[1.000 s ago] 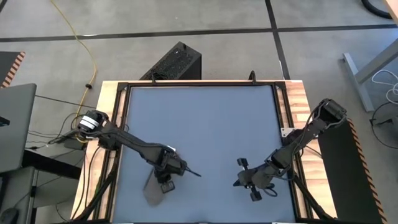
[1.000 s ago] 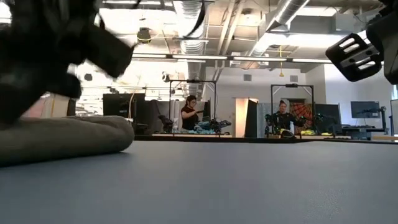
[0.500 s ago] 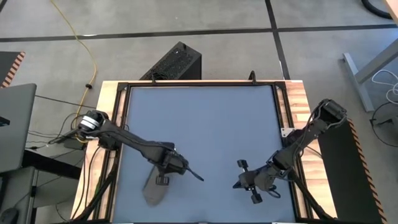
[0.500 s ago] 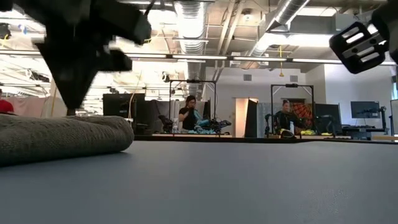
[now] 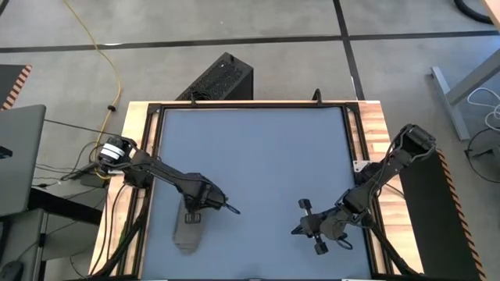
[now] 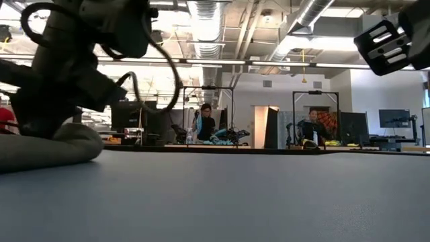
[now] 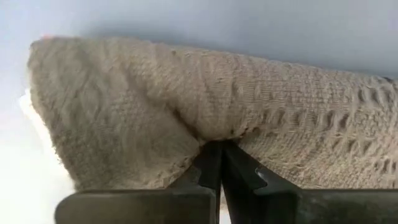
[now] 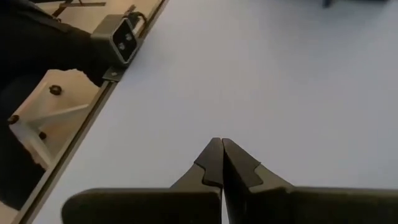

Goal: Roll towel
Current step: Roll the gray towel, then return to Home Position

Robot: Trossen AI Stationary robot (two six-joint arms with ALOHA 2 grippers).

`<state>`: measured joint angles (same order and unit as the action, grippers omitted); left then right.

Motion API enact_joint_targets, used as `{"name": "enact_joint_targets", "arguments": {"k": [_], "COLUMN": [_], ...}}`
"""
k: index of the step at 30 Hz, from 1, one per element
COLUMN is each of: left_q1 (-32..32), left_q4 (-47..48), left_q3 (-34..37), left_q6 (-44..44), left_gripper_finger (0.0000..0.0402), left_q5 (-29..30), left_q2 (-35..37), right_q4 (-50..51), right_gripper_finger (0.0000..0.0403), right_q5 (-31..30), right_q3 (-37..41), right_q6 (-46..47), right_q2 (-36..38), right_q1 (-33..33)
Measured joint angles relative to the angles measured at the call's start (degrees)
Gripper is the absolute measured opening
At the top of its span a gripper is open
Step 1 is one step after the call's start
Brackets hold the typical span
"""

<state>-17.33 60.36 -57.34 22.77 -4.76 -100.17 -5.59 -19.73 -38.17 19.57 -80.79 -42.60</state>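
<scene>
Left pincer [image 5: 192, 219] now over the towel [image 5: 185, 232], tips pressed shut against the cloth; a second ago already pointing down near the roll. Towel roll shifted toward the desk's left edge, now lying lengthwise front-to-back. In the low view, roll end now farther left.

Towel [image 7: 186, 106]: coarse, loosely woven taupe cloth, matt and nubbly; bench [image 5: 258, 156]: smooth matt blue-grey top, bare wood strips at its sides; left pincer [image 7: 219, 163] and right pincer [image 8: 217, 158]: dark matt plastic.
</scene>
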Motion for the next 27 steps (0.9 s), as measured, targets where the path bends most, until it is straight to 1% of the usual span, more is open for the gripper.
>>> {"name": "enact_joint_targets", "arguments": {"k": [5, 9, 13, 16, 19, 21, 24, 27], "left_q1": [-1.27, -1.43, -1.41, -1.41, -1.37, -1.32, -0.59, 1.36], "left_q4": [1.60, 5.75, 10.11, 9.44, 4.79, -0.22, -8.79, -19.23], "left_q3": [-1.71, -5.49, -9.79, -12.18, -12.59, -11.86, -9.42, -3.85], "left_q6": [-1.09, -1.38, -2.81, -4.26, -6.74, -9.23, -13.99, -18.69], "left_gripper_finger": [0.0000, 0.0000, 0.0000, 0.0000, 0.0000, 0.0000, 0.0000, 0.0000], "left_q5": [2.02, 3.30, 7.83, 11.38, 13.93, 15.16, 17.11, 18.04], "left_q2": [-0.34, -0.22, 1.71, 4.55, 8.57, 12.22, 18.98, 27.24], "right_q4": [-0.12, -1.03, -0.72, -0.62, 0.46, 3.54, 9.19, 11.67], "right_gripper_finger": [0.0020, 0.0020, 0.0020, 0.0021, 0.0022, 0.0023, 0.0019, 0.0018], "right_q5": [-0.08, -0.09, -0.04, -0.02, 0.04, 0.04, 0.05, -0.01], "right_q3": [-0.02, -0.05, -1.40, -2.66, -3.57, -3.56, -3.27, -1.15], "right_q6": [-0.02, -0.20, -0.77, -1.77, -4.62, -6.59, -7.76, -10.01], "right_q2": [0.00, 0.00, 0.00, 0.02, 0.68, 2.80, 9.03, 17.39], "right_q1": [1.32, 2.03, 3.13, 4.20, 5.39, 6.29, 8.86, 12.41]}}
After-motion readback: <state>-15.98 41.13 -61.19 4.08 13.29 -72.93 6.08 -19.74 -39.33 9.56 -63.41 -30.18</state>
